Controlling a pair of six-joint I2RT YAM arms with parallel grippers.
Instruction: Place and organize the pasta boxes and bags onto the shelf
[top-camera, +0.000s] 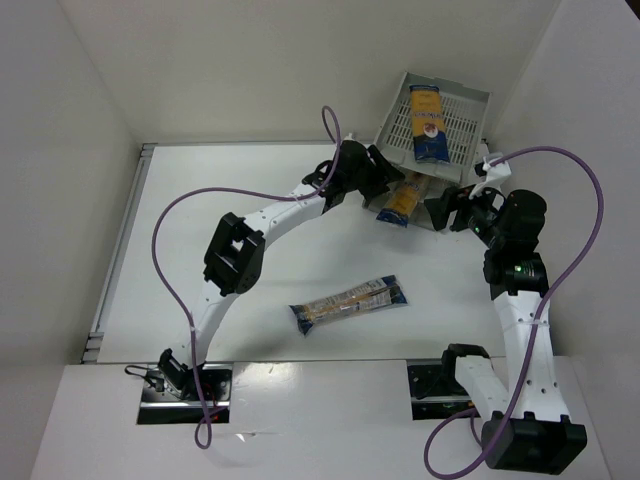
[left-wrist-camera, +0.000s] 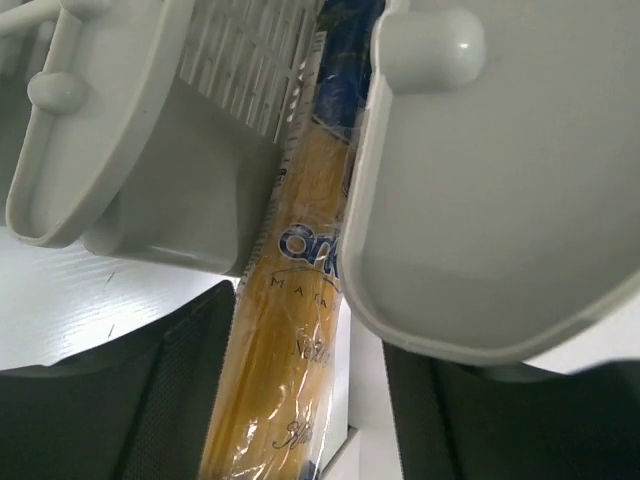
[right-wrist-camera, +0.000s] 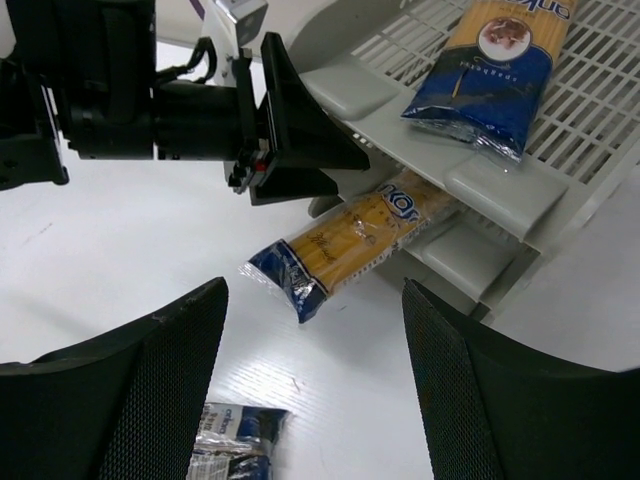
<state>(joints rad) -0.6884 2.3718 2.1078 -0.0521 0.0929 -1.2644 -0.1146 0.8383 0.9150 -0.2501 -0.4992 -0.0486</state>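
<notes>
At slotted shelf (right-wrist-camera: 600, 120) | glossy packet (right-wrist-camera: 350, 245) | left end effector (top-camera: 385, 172), right end effector (right-wrist-camera: 315, 385): spread, empty

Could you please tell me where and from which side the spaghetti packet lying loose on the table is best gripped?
I would grip the loose packet at its middle, coming down from above, with the jaws closing across its narrow width. It lies flat and diagonal on the table, with open space along both long sides.

The shelf (right-wrist-camera: 480, 185) hides the far end of the half-inserted spaghetti packet (right-wrist-camera: 350, 240); the view's bottom edge crops the loose packet (right-wrist-camera: 235, 440).
</notes>
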